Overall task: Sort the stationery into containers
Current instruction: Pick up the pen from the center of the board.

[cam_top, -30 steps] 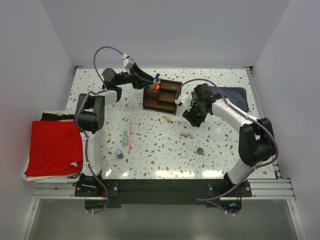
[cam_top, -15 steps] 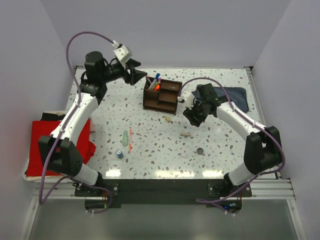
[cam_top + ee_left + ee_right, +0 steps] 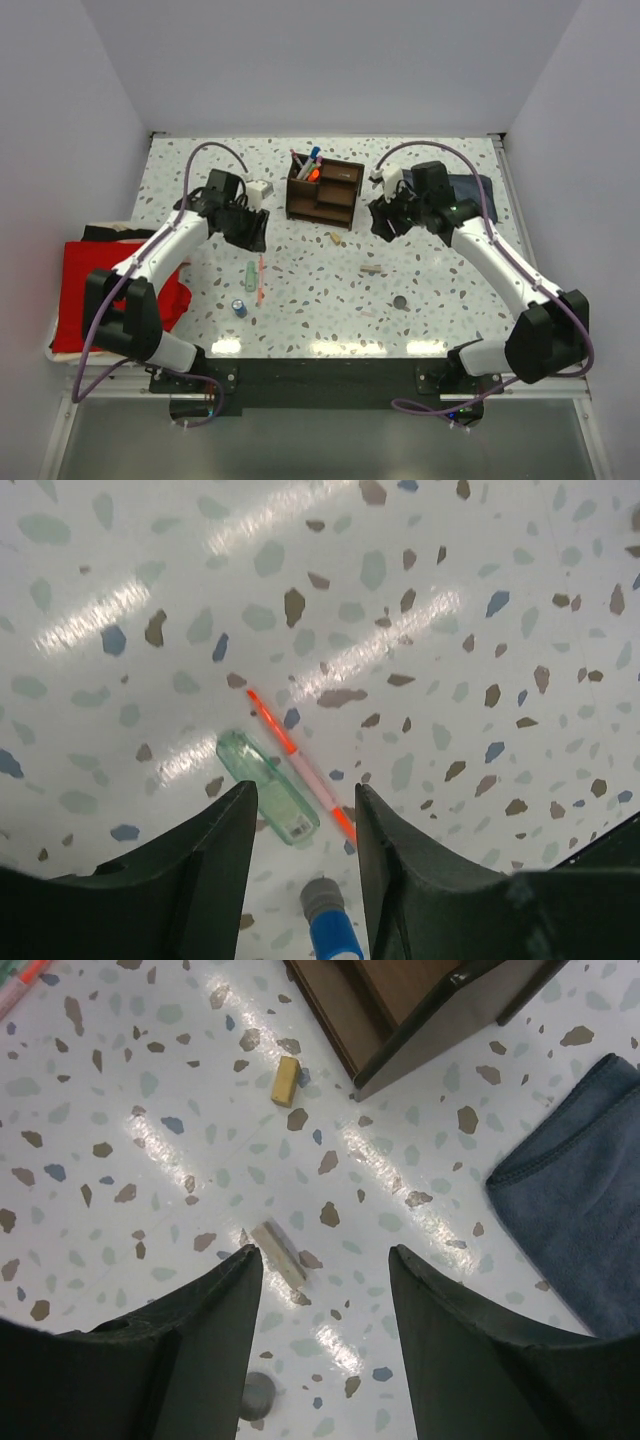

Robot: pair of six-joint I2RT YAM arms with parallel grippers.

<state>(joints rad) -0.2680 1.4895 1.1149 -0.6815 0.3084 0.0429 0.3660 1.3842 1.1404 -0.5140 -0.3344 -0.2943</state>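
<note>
Left wrist view: the two left fingers (image 3: 200, 880) are spread apart and hold nothing. In the gap between them, on the counter (image 3: 480, 600), lie one pale green tube (image 3: 268, 800) and one thin orange and pink pen (image 3: 300, 765), side by side. I cannot tell if they touch. One blue cylinder (image 3: 330, 935) with a grey top peeks in at the bottom edge.

The right wrist view shows the two right fingers (image 3: 190, 1360) spread wide too, with nothing in them. Between them lies one pale tan stick (image 3: 278, 1252). One dark disc (image 3: 256, 1397) sits at the bottom edge. One yellow-tan block (image 3: 286, 1080) sits higher up, near the corner of the one brown organizer (image 3: 420, 1010) at the top. One blue-grey cloth (image 3: 570, 1230) fills the right side.

From above, that makes six loose things on the counter. A small bunch of pens (image 3: 307, 162), too small to count, stands in the organizer's upper left part, beside one orange highlighter (image 3: 314, 174). One red cloth (image 3: 105, 295) lies at the left edge.
</note>
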